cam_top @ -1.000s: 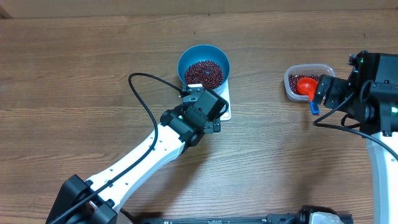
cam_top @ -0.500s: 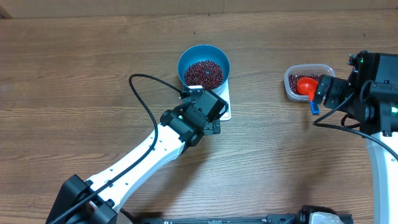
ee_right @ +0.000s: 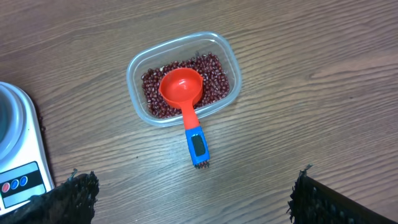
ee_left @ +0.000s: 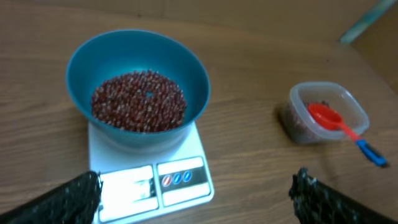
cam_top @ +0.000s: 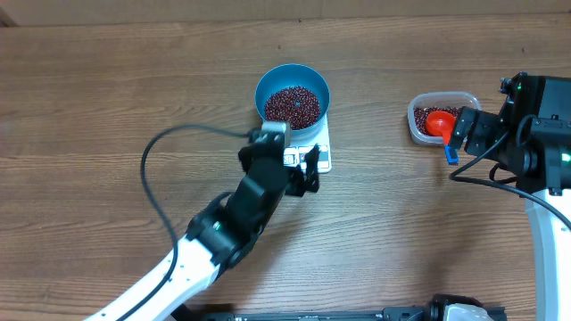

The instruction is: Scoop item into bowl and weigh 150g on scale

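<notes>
Having been swung round within the last second, the left arm (cam_top: 234, 221) is stretched from the near edge of the worktop (cam_top: 89, 107), left gripper (cam_top: 290, 153) spread wide, empty, over the scale (cam_top: 320, 160) bearing the bowl (cam_top: 261, 89) of beans (cam_top: 293, 105); the right gripper (ee_right: 193, 196) is likewise spread, empty.

A brown wooden table (cam_top: 89, 107) fills the overhead view, its grain running left to right under even light, with soft shadows. Along the far edge there's a paler tan strip (cam_top: 268, 7), too narrow to identify.
</notes>
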